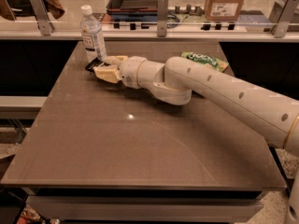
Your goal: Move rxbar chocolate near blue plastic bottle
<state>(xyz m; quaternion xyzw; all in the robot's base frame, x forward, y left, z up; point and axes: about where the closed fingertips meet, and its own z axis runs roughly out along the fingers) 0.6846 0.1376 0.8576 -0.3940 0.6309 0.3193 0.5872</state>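
The blue plastic bottle (92,32), clear with a white cap and label, stands upright at the table's far left. The rxbar chocolate (93,64), a flat black wrapper, lies on the table just in front of the bottle's base, partly hidden by the gripper. My gripper (103,66) reaches in from the right with its tan fingers (108,73) on either side of the bar's right end, close to the bottle.
A green chip bag (204,60) lies at the far right of the brown table (140,139), behind my arm. A rail with posts (162,8) runs along the back edge. A cardboard box (226,3) sits beyond it.
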